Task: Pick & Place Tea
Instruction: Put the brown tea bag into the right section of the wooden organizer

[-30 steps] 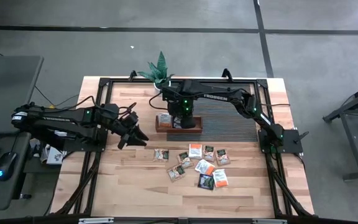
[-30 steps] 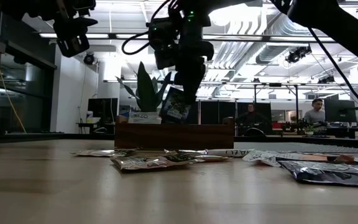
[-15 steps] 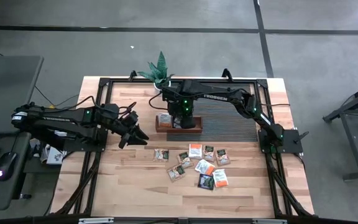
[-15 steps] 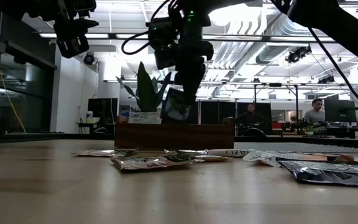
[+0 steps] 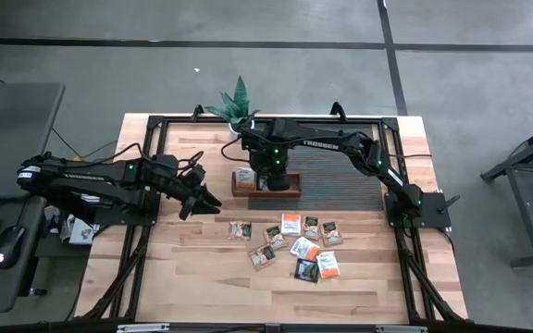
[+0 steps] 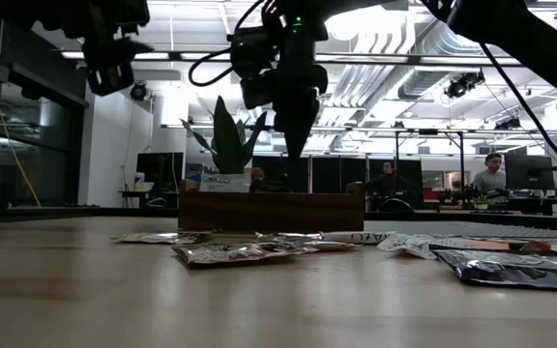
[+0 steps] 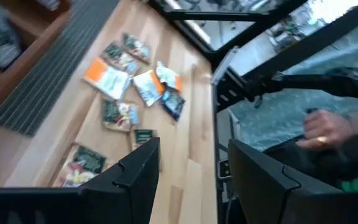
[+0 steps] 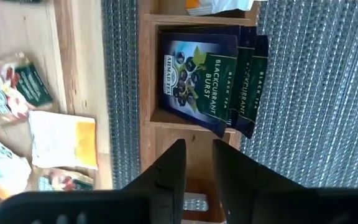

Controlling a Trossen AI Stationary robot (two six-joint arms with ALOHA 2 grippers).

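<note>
Several small flat tea sachets (image 5: 290, 245), white-and-orange and dark, lie loose on the wooden table near its middle; they also show in the left wrist view (image 7: 129, 81). A long brown wooden tray (image 5: 290, 190) sits farther back. Dark green sachets (image 8: 204, 81) lie stacked in its middle compartment, and a light one (image 8: 219, 5) lies in the compartment beside it. My right gripper (image 8: 199, 146) hangs over the tray (image 6: 293, 145) with a narrow gap between its fingers and holds nothing. My left gripper (image 5: 204, 200) hovers open above the table, left of the tray.
A potted plant (image 5: 237, 102) stands at the far edge behind the tray. A ribbed grey mat (image 8: 316, 93) lies under and beside the tray. A black frame (image 5: 146, 185) runs round the table. A person's hand (image 7: 328, 127) shows off the table's near side.
The dark sachet that hung from my right gripper's fingers above the tray has dropped out of them into the middle compartment. In the low view it no longer shows below the fingers. The right gripper has stayed over the tray.
</note>
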